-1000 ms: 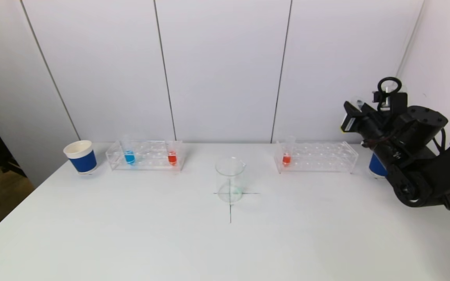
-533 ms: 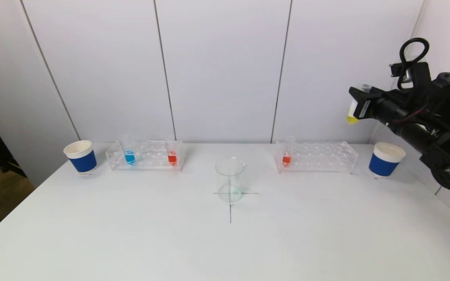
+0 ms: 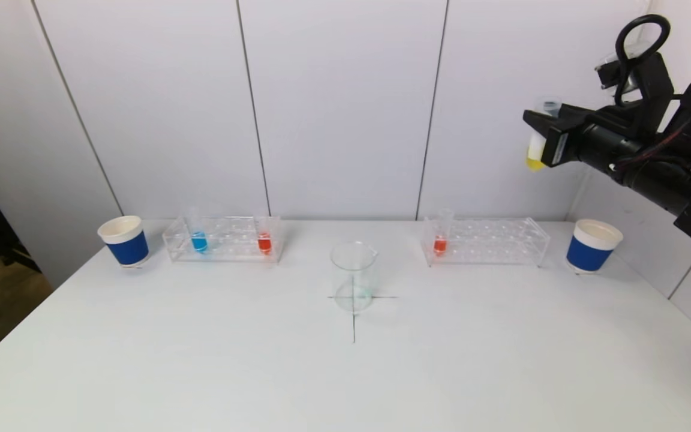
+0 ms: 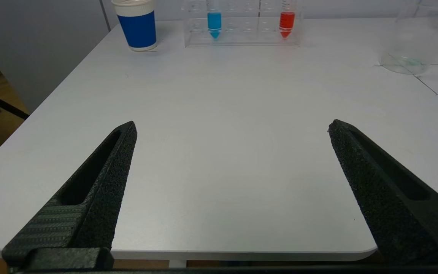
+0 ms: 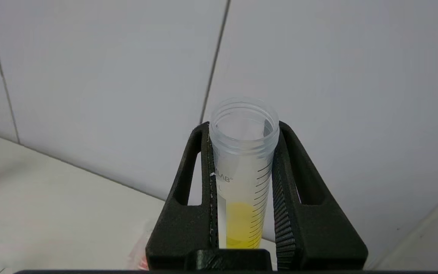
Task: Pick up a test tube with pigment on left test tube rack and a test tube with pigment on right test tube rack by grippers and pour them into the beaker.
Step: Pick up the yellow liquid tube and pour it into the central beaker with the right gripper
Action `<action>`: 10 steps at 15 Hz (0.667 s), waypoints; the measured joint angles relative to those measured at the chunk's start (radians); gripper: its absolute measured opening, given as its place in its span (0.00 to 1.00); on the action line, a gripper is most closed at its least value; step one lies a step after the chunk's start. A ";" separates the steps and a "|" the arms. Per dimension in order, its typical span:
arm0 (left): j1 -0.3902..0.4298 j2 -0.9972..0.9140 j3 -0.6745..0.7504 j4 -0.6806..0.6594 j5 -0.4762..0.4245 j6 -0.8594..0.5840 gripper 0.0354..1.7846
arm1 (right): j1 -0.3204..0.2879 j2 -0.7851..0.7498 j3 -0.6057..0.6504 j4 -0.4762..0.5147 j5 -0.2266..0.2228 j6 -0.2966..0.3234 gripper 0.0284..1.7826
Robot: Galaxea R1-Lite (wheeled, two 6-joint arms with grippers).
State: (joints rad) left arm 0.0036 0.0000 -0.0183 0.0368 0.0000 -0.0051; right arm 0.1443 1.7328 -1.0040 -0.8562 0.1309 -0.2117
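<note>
One tube of yellow liquid [image 3: 536,147] is pinched upright in the right claw [image 3: 542,135], high in the air above the far right end of the surface [image 3: 345,372] — well over the right rack [image 3: 486,241]. In the right wrist view the tube [image 5: 243,171] sits squeezed between both black fingers [image 5: 203,182], mouth open, yellow pooled at its lower end. The right rack holds a red tube [image 3: 440,240] at its left end. Between the two racks stands the glass beaker [image 3: 354,276], on a cross mark, with a faint greenish trace at its bottom. The left rack [image 3: 225,239] carries a blue tube [image 3: 199,239] and another red tube [image 3: 264,240]. Two blue paper cups stand outside the racks — one at far left [image 3: 123,240], one at far right [image 3: 591,245]. The left claw [image 4: 232,129] hovers low at the near left edge of the surface, spread wide and holding nothing.
</note>
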 joint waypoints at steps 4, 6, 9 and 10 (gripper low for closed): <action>0.001 0.000 0.000 0.000 0.000 0.000 0.99 | 0.103 -0.031 -0.002 0.032 0.000 -0.082 0.25; 0.000 0.000 0.000 0.000 0.000 -0.001 0.99 | 0.163 -0.034 -0.002 0.034 0.000 -0.120 0.25; 0.000 0.000 0.000 0.000 0.000 0.000 0.99 | 0.248 -0.023 -0.003 0.034 -0.006 -0.151 0.25; 0.000 0.000 0.000 0.000 0.000 -0.001 0.99 | 0.270 -0.013 -0.004 0.034 -0.012 -0.167 0.25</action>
State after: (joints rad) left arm 0.0036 0.0000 -0.0183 0.0368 0.0000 -0.0057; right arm 0.4140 1.7202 -1.0077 -0.8226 0.1191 -0.3785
